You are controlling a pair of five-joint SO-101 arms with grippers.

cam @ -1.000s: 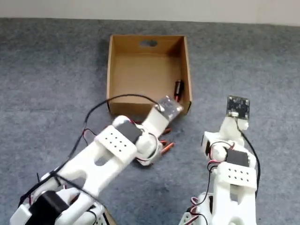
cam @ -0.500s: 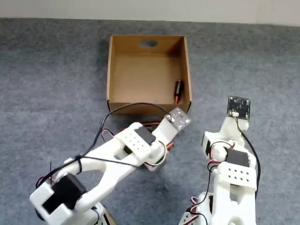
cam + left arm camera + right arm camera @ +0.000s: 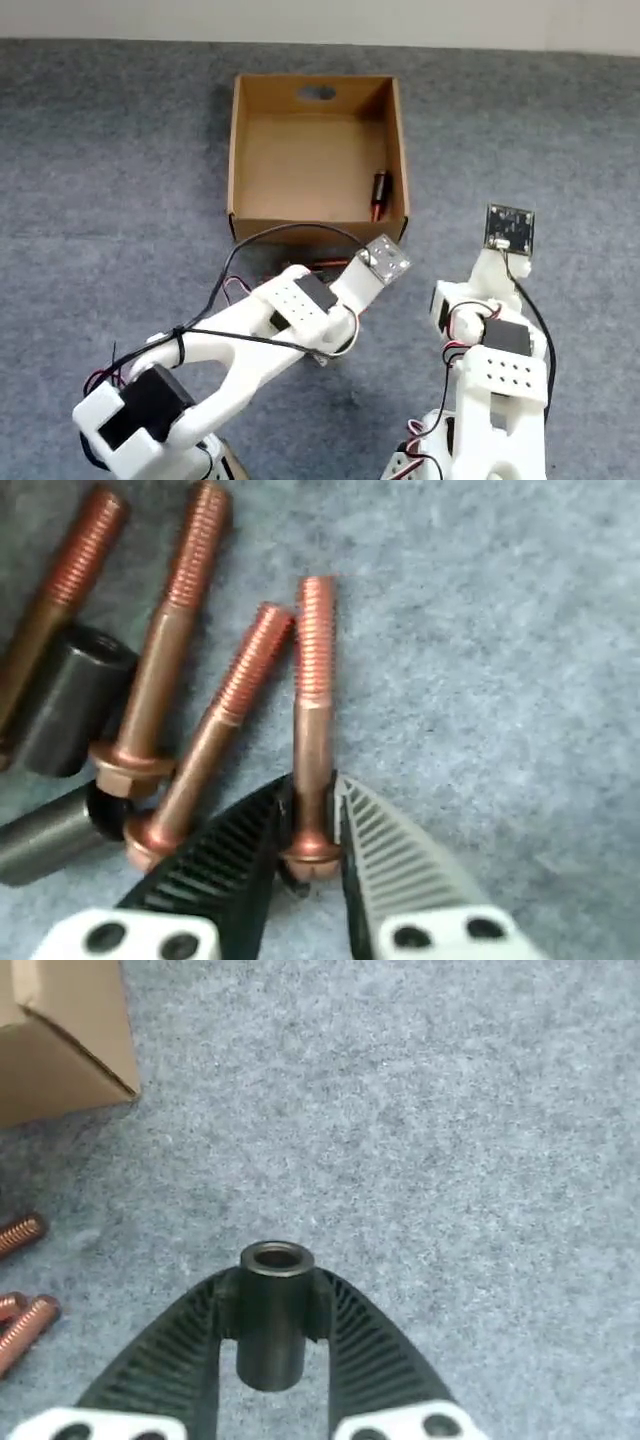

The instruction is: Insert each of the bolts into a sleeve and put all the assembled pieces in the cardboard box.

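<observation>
My left gripper point(image 3: 312, 786) is low over the grey carpet, its fingers shut on the shank of a copper bolt point(image 3: 313, 680) just above its head. Beside it lie more loose bolts point(image 3: 236, 695) and two black sleeves point(image 3: 68, 697). My right gripper point(image 3: 272, 1284) is shut on a black sleeve point(image 3: 270, 1340), held upright with its bore facing up. The cardboard box point(image 3: 233, 150) stands at the back with one assembled piece point(image 3: 381, 192) in its near right corner. In the high view the left arm point(image 3: 300, 305) reaches just in front of the box, hiding most of the bolts.
A corner of the box point(image 3: 60, 1050) and three bolt tips point(image 3: 25, 1325) lie off to one side of my right gripper. Bare grey carpet point(image 3: 120, 200) surrounds the box. The right arm point(image 3: 495, 330) stands to the right of the left one.
The left arm has swung to the right and drawn slightly back from the box front, its wrist now lower over the bolts. The right arm has stayed still.
</observation>
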